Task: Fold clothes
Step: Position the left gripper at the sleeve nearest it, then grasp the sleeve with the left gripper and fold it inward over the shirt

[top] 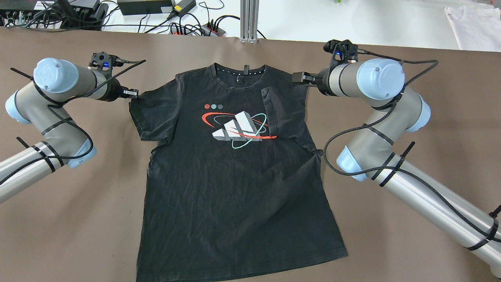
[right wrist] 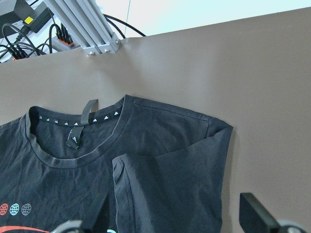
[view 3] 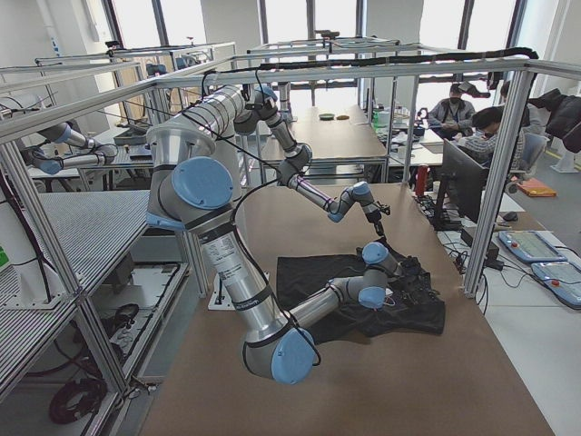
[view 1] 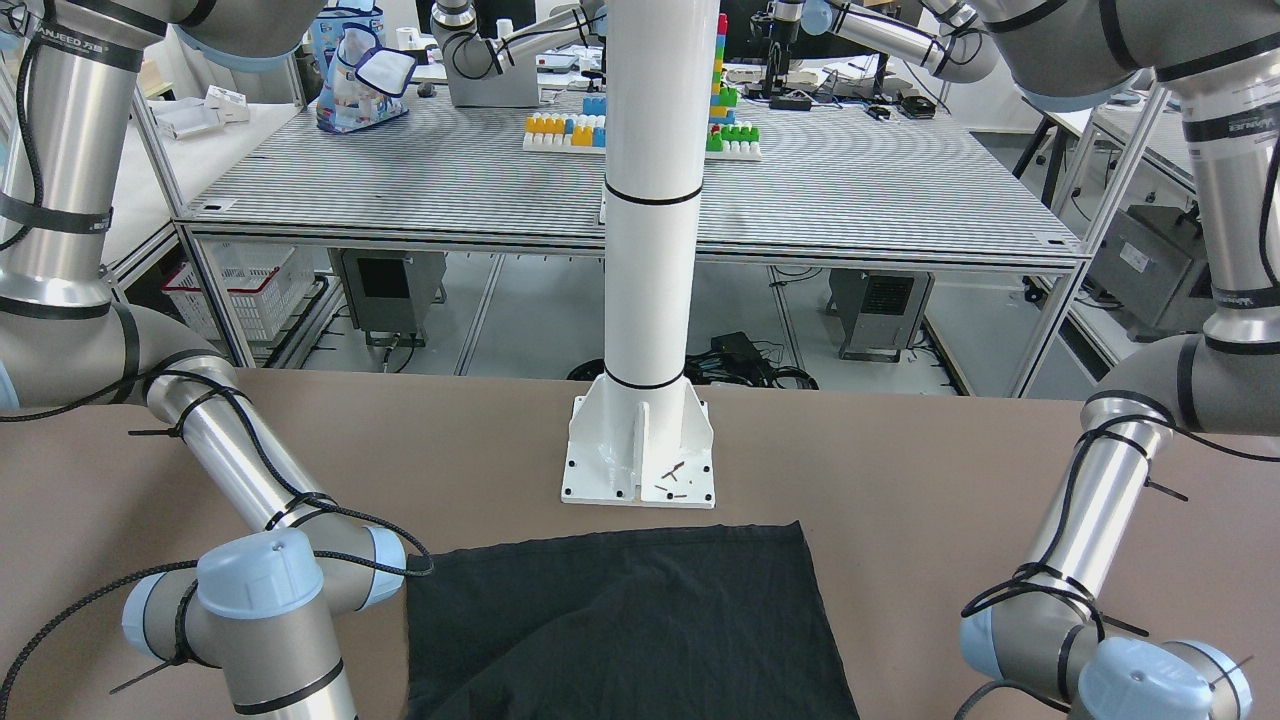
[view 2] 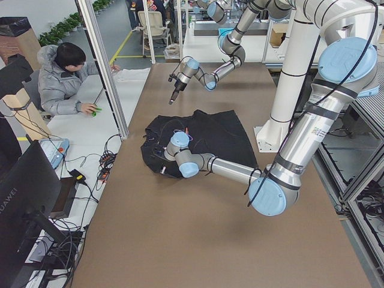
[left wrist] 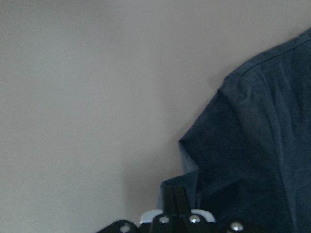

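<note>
The black garment (top: 235, 168) is a T-shirt with a printed logo, lying flat and face up on the brown table; its hem shows in the front-facing view (view 1: 620, 620). Its right sleeve (right wrist: 170, 174) is folded inward over the chest. My left gripper (top: 132, 94) is low at the outer edge of the left sleeve, and in the left wrist view its fingers (left wrist: 175, 199) are shut on the sleeve cloth (left wrist: 243, 145). My right gripper (top: 300, 77) hovers beside the right shoulder, with its jaws wide apart and empty; its fingertips (right wrist: 257, 213) show far apart.
The white pole's base plate (view 1: 640, 450) stands on the table just behind the shirt's hem. Power strips and cables (top: 156, 11) and an aluminium post (top: 249, 19) lie beyond the table's far edge. A white cloth (top: 473, 23) lies at the far right.
</note>
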Controlling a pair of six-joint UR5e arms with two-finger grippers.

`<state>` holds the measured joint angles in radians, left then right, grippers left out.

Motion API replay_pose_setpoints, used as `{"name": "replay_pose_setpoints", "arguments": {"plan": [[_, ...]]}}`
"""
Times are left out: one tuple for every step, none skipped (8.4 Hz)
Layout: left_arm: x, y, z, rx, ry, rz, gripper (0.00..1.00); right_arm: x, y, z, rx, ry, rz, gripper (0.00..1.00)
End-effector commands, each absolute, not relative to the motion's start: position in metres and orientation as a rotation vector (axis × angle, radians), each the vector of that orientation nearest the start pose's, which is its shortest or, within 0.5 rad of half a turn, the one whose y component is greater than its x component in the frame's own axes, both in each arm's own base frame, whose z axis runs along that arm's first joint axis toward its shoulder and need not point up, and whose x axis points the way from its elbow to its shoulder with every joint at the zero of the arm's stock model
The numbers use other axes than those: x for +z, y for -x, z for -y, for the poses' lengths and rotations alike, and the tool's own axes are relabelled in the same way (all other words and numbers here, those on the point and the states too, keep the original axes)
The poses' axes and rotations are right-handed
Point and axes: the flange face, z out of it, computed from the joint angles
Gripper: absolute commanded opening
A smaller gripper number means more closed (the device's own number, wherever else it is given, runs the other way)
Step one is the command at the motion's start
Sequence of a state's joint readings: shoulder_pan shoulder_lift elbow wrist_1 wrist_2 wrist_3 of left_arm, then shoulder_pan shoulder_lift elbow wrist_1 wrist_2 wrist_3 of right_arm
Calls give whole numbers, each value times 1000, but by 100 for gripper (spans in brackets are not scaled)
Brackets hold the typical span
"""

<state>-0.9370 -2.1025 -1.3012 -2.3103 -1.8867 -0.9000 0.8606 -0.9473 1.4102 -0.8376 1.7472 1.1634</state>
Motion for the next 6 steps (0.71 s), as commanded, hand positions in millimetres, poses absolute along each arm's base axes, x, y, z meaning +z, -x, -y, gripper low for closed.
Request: {"name": "replay_pose_setpoints", "arguments": {"plan": [[308,-355,637,-146,-449,-885,0,281,385,626,293,-582,1051,94],[284,-389,630,-159,-414,-907,0,282,385,626,296,-581,1050,94],[260,-414,648,-202,-425,-897,0,282,385,626,295,-583,1052,94],[239,-446,663,-220,-417,-885,0,283,385,625,295,-583,1052,94],[223,-466,679,-254,-410,-872,0,286,385,624,294,-580,1049,94],[215,-489,687,-262,-411,-847,0,287,385,624,295,-579,1048,94]]}}
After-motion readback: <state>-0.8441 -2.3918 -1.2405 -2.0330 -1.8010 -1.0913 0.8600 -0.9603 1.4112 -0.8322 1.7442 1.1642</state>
